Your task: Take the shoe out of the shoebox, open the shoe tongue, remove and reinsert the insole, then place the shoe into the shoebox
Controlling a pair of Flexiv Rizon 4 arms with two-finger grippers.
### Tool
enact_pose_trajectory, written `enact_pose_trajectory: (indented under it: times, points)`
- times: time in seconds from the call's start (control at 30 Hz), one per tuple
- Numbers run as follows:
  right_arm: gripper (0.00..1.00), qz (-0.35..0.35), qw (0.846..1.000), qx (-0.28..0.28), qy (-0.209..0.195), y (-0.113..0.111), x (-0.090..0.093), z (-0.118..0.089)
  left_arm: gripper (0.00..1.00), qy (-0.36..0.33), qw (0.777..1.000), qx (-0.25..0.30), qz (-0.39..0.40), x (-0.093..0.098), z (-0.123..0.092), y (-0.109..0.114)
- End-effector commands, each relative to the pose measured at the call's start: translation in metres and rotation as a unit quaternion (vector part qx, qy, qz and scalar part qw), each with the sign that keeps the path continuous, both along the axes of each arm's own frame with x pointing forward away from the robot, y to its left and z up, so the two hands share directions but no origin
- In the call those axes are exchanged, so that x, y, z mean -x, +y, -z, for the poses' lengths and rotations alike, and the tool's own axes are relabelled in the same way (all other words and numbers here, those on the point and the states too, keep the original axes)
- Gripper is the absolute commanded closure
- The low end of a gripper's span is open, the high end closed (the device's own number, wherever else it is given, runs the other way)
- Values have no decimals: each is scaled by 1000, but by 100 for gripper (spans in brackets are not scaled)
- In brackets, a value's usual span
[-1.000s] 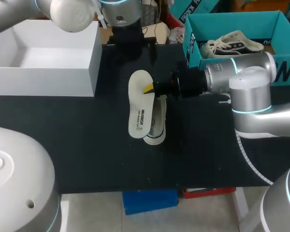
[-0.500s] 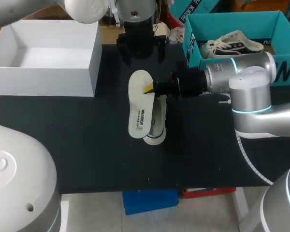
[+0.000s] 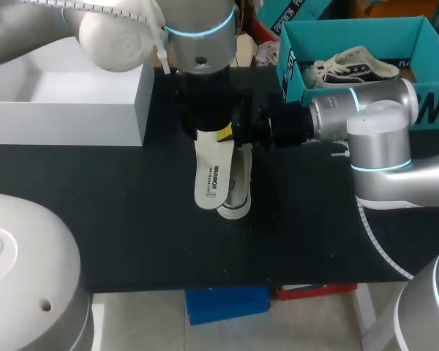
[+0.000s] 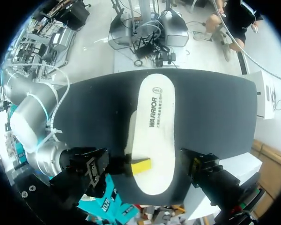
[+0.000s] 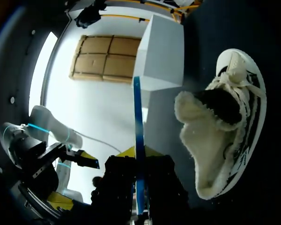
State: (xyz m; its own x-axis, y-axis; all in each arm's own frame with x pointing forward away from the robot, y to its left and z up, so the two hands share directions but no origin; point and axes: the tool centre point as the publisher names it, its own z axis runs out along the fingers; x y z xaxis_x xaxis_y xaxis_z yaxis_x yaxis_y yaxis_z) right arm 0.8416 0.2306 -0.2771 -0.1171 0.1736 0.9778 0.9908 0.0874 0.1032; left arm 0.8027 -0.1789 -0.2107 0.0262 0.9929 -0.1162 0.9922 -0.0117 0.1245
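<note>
A white insole (image 3: 209,172) hangs over the black table, with my right gripper (image 3: 227,134) shut on its edge near the far end. Seen edge-on in the right wrist view, the insole (image 5: 137,117) is a thin blue strip pinched between that gripper's (image 5: 138,157) yellow tips. The white shoe (image 3: 241,186) lies on the table just beside and partly under the insole, its tongue pulled open (image 5: 210,126). My left gripper (image 4: 147,176) stands open straight above the insole (image 4: 154,131), its fingers wide on either side without touching. A second shoe (image 3: 351,66) lies in the teal shoebox (image 3: 293,73).
A white open box (image 3: 73,110) stands at the table's far left. The teal shoebox fills the far right corner, close behind my right arm (image 3: 366,121). Bare black tabletop (image 3: 132,227) stretches along the front.
My left arm has come forward from the table's far edge and now hangs over the insole's far end. The right arm and the insole have stayed still.
</note>
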Motion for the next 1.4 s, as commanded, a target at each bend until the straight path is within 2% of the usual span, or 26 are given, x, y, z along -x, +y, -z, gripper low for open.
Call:
enact_pose_trajectory:
  times: [0.03, 0.23, 0.43, 0.63, 0.73, 0.9, 0.97, 1.4]
  points:
    - [100, 0, 1000, 0, 0, 1, 0, 1, 0, -26, 1000, 12, -1, 36, 8, 15]
    - [100, 0, 1000, 0, 0, 1, 0, 1, 0, -16, 1000, 18, -3, 66, 24, 27]
    - [100, 0, 1000, 0, 0, 1, 0, 1, 0, -14, 999, 44, -10, 77, 26, 38]
    - [100, 0, 1000, 0, 0, 1, 0, 1, 0, -21, 974, 227, -6, 74, 15, 50]
    - [100, 0, 1000, 0, 0, 1, 0, 1, 0, -8, 947, 322, 2, 67, 14, 56]
    - [100, 0, 1000, 0, 0, 1, 0, 1, 0, -22, 895, 443, 50, 59, 15, 65]
    - [100, 0, 1000, 0, 0, 1, 0, 1, 0, -26, 884, 461, 69, 55, 18, 67]
    - [100, 0, 1000, 0, 0, 1, 0, 1, 0, -26, 884, 461, 69, 55, 18, 67]
